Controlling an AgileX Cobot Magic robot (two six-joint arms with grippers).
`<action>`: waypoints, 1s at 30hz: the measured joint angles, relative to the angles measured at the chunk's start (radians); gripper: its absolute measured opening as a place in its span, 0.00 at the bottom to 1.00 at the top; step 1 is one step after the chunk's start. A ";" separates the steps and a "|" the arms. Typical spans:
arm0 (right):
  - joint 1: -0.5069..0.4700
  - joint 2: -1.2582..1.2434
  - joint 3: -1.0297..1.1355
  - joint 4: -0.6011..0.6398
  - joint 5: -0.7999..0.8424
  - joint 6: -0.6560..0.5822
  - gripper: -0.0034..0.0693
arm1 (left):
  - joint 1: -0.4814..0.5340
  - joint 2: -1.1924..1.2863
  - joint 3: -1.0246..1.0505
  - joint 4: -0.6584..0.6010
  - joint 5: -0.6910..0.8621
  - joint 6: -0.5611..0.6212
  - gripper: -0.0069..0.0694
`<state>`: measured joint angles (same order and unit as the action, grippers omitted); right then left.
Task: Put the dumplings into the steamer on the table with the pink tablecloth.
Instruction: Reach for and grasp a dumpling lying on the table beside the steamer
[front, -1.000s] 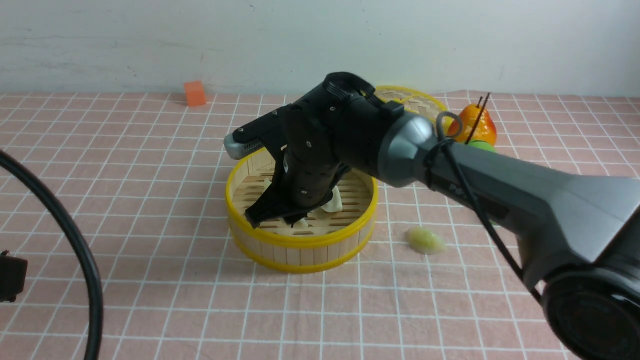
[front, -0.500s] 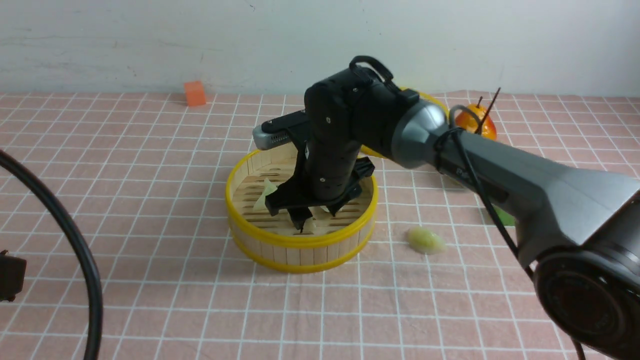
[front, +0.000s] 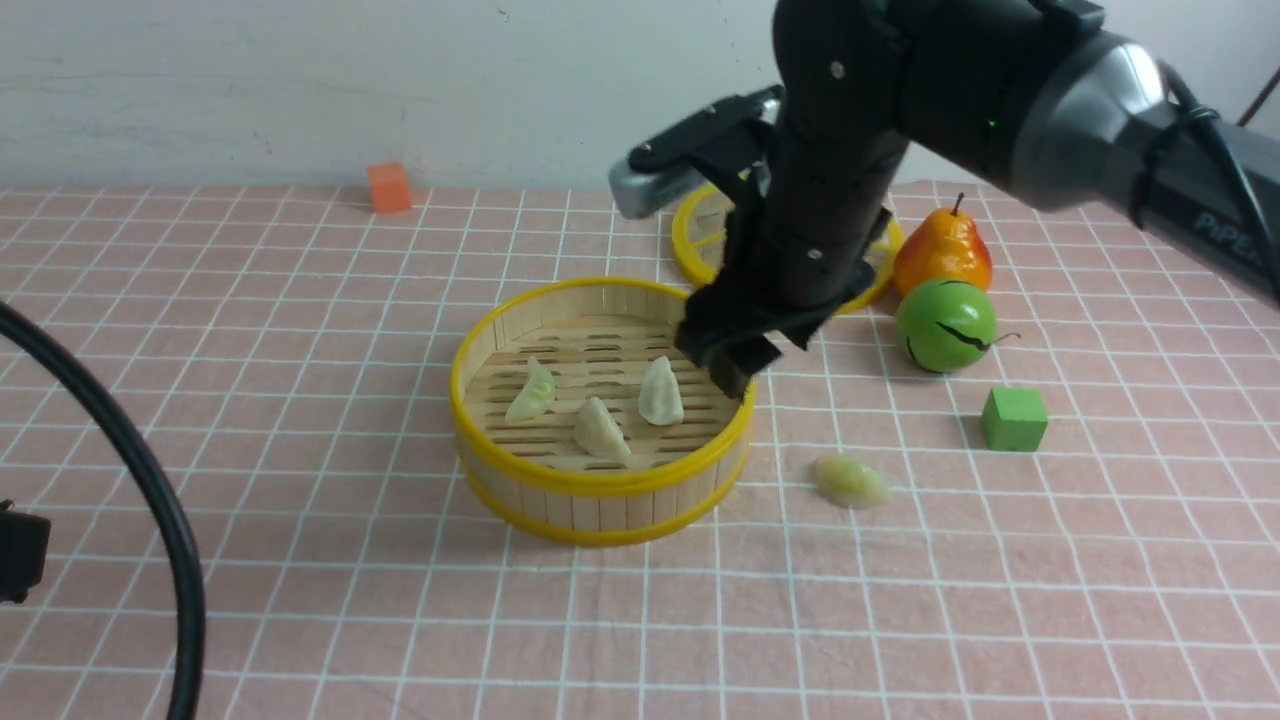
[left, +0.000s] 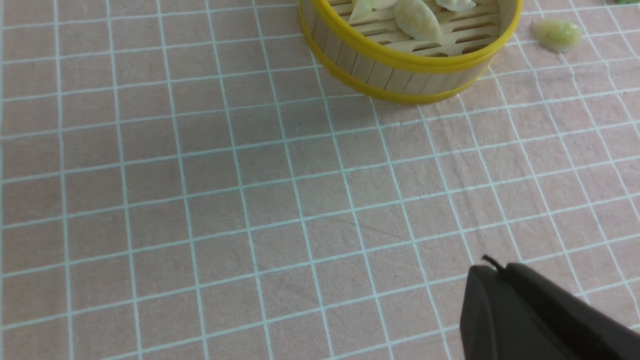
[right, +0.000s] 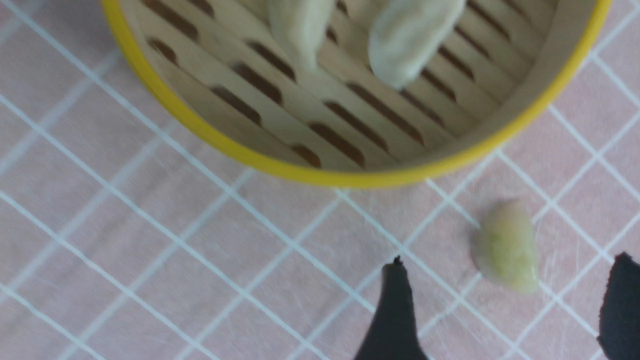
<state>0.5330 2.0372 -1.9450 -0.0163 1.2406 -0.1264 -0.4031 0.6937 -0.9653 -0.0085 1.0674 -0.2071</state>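
Front view, items on the pink tablecloth: one steamer, round, pale slatted floor, yellow rims; three dumplings inside, apart from one another, the left one cream with a green patch, the middle one plain cream and leaning, the right one whitish with a pleated edge. One loose dumpling, yellow-green, pale at the ends, crescent-shaped, lying on the cloth to the steamer's right. Behind and right: woven lid, yellow-edged; orange-red pear; green apple; green cube. Far back, left: orange block. Obstructions: my right arm covers part of the lid and the steamer's far right rim; a black cable curves across the left foreground. My right gripper: jaws spread, nothing between them. My left gripper: jaws pressed together, empty.
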 joint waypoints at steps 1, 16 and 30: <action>-0.004 -0.001 0.007 0.000 0.000 -0.004 0.76 | 0.000 0.000 0.000 0.000 0.000 0.000 0.09; -0.174 0.134 0.188 0.078 -0.233 -0.206 0.75 | 0.000 0.000 0.000 0.000 -0.014 0.000 0.10; -0.171 0.168 0.180 0.104 -0.226 -0.240 0.39 | 0.000 0.017 0.000 0.002 -0.021 0.000 0.12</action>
<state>0.3617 2.2049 -1.7648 0.0881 1.0148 -0.3666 -0.4031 0.7103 -0.9653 -0.0069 1.0468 -0.2071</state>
